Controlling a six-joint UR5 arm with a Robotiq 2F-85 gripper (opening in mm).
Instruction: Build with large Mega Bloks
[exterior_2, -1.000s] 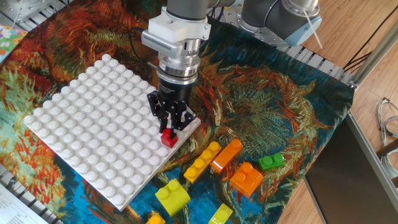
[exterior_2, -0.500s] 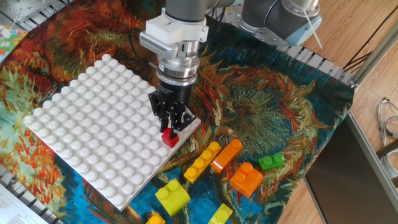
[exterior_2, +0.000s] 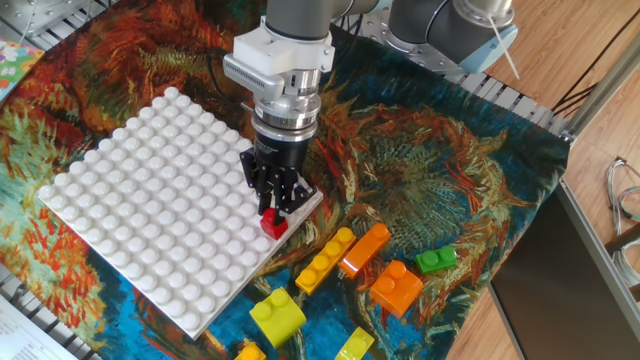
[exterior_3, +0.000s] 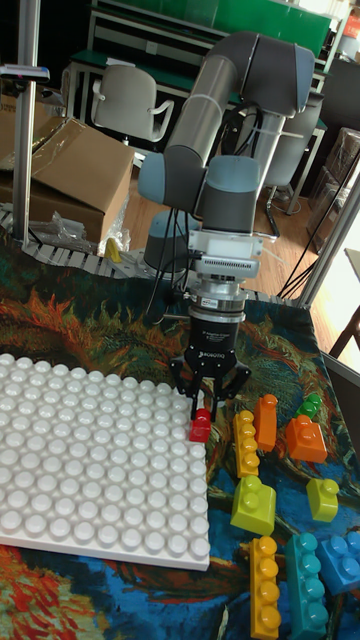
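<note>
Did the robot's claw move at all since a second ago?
Yes, a tiny bit. The claw has crept down at the edge of the white board, with the red block between its fingers.

Fixed view high, oblique, tall view lower, frontal, sharing baseplate (exterior_2: 160, 200)

Tall fixed view: white lettering on the black body of the gripper (exterior_3: 211, 393) appears to read "ROBOTIQ", too small to confirm. Fixed view: no text, label, number or sign is legible on anything.
</note>
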